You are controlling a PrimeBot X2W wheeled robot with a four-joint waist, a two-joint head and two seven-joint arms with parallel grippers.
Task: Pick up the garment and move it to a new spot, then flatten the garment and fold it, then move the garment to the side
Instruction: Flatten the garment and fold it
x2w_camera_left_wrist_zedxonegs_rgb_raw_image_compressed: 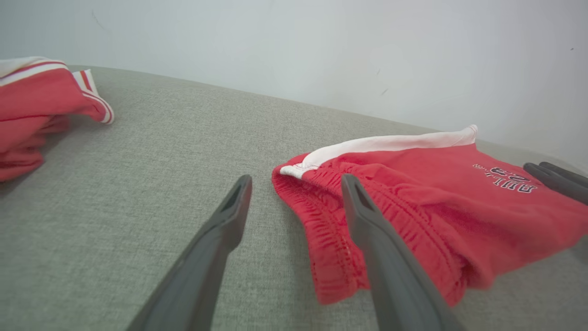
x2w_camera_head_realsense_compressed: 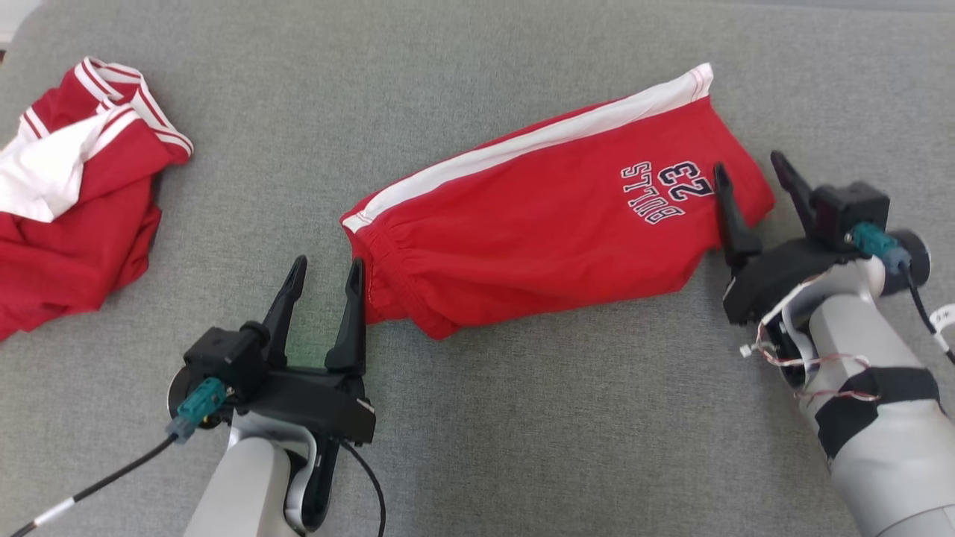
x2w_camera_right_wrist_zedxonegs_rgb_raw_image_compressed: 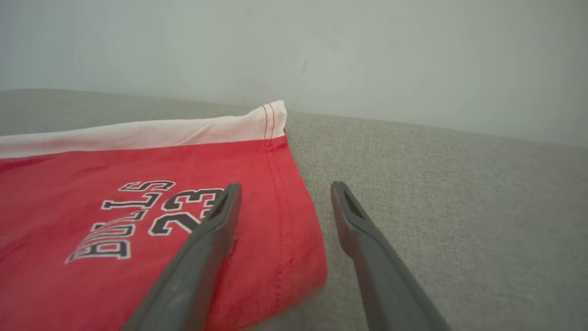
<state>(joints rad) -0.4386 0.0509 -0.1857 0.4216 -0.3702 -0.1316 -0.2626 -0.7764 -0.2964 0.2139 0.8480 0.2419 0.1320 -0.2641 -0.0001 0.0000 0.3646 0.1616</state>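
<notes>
Since the garment (x2w_camera_head_realsense_compressed: 552, 224) lies flat and folded on the grey cloth surface (x2w_camera_head_realsense_compressed: 522, 418) between the left gripper (x2w_camera_head_realsense_compressed: 329, 261) and right gripper (x2w_camera_head_realsense_compressed: 747, 162), both with fingers spread and empty, folding looks done, leaving the move aside.

At the upper left of the head view we see the jersey shirt (x2w_camera_head_realsense_compressed: 82, 216) as soft matt red knit, with a white cloth sleeve and ribbed striped trim. The shorts (x2w_camera_head_realsense_compressed: 537, 216) in the middle are matt red cloth with a puckered elastic waistband (x2w_camera_left_wrist_zedxonegs_rgb_raw_image_compressed: 330, 239). Their lettering (x2w_camera_right_wrist_zedxonegs_rgb_raw_image_compressed: 161, 220) may be stitched on, though we can't be sure. Under both lies coarse grey woven upholstery (x2w_camera_head_realsense_compressed: 522, 418). The fingers of the left gripper (x2w_camera_head_realsense_compressed: 329, 262) and right gripper (x2w_camera_head_realsense_compressed: 748, 162) look like matt dark plastic. The forearm shell (x2w_camera_head_realsense_compressed: 850, 328) is smooth pale plastic.
</notes>
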